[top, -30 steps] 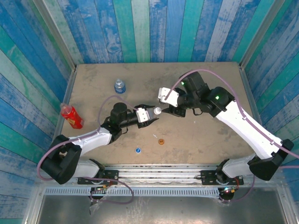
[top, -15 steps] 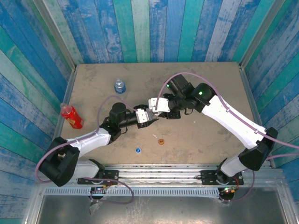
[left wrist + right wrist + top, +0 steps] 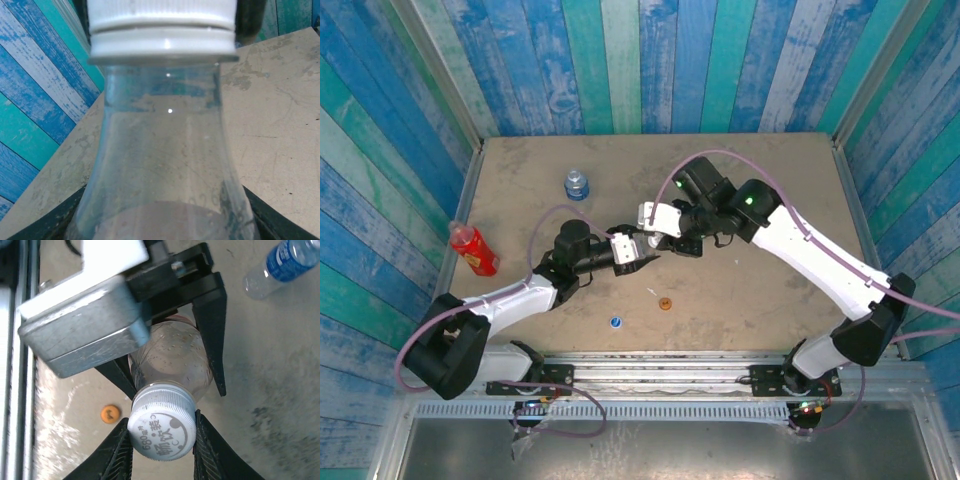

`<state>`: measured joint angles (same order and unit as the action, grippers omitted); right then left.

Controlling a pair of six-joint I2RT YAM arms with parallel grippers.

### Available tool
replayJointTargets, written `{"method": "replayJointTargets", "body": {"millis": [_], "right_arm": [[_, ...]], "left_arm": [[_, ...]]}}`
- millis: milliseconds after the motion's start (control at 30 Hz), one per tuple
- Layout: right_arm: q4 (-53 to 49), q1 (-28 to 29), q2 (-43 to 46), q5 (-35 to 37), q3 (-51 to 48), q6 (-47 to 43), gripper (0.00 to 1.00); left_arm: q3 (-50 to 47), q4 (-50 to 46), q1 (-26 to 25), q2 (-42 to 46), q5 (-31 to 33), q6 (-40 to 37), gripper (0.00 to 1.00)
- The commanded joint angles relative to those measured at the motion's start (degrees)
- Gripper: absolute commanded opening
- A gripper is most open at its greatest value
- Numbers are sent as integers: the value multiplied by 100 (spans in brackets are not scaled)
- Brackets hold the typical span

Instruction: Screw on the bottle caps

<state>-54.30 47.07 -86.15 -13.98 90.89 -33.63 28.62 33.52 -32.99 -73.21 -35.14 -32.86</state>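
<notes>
white cap (image 3: 162, 426): sits on the mouth of the clear bottle, its printed top facing the right wrist camera. From the left wrist its ribbed skirt lies right above the neck ring (how far it is threaded down cannot be told).
clear bottle (image 3: 172, 360): held near the middle of the table, between the two arms, with its neck pointing toward the right arm. The shoulder and upper body are see-through.
right gripper (image 3: 161, 421): one dark finger is pressed on each side of the cap, pinching it between them.
left gripper (image 3: 642, 246): its black fingers clamp the body of the bottle from both sides, below the shoulder. The pale camera block sits just behind them.
orange cap (image 3: 665, 303): lies flat on the table, toward the arm bases from the held bottle and apart from it.
blue cap (image 3: 616, 321): lies on the table to the left of the orange one and a little nearer the bases. The two are not touching.
white scrap (image 3: 652, 291): a thin sliver just beside the orange cap, on its far-left side.
blue-labelled bottle (image 3: 576, 184): stands alone in the far left part of the table, well apart from both grippers.
red bottle (image 3: 473, 249): upright near the table's left edge, clear of the wall.
table (image 3: 770, 180): a worn tan surface, closed in by blue and green plank walls.
</notes>
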Motion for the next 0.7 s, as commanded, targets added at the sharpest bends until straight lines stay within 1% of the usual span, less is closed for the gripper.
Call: {"method": "replayJointTargets", "body": {"millis": [0, 67, 100, 133, 167, 233, 300, 367, 433, 467, 533, 633, 667], "right_arm": [[758, 29, 299, -395, -258, 2774, 4], [1033, 29, 397, -675, -495, 3626, 2], [1119, 24, 426, -694, -594, 3882, 1], [1134, 24, 447, -722, -675, 4004, 2], [1061, 29, 458, -721, -708, 3949, 4], [893, 25, 515, -542, -704, 3390, 11], [861, 14, 692, -180, -774, 2828, 23], [1049, -45, 985, -62, -983, 2020, 41], [1410, -105, 1381, -149, -1388, 1212, 56], [1662, -107, 1583, -216, -1601, 1029, 58], [2506, -128, 2040, -500, -2218, 909, 62], [3850, -172, 2477, -1078, -2983, 1053, 64], [4185, -185, 2533, -1174, -3144, 1166, 64]], "left_arm": [[21, -25, -6, 209, 92, -150, 62], [27, -29, -14, 199, 112, -142, 62], [21, -28, -10, 202, 122, -142, 62], [21, -25, -12, 208, 130, -150, 62], [14, -21, -13, 207, 137, -158, 62], [4, -8, -11, 202, 156, -154, 62], [12, 4, -6, 210, 186, 16, 62], [16, 72, 2, 226, 128, 250, 61], [-28, 423, 71, 216, -165, 654, 61], [-56, 666, 114, 195, -320, 877, 61], [-92, 1116, 170, 159, -653, 1303, 61], [-111, 1646, 170, -49, -958, 1741, 61], [-133, 1834, 171, -84, -1033, 1859, 61]]}}
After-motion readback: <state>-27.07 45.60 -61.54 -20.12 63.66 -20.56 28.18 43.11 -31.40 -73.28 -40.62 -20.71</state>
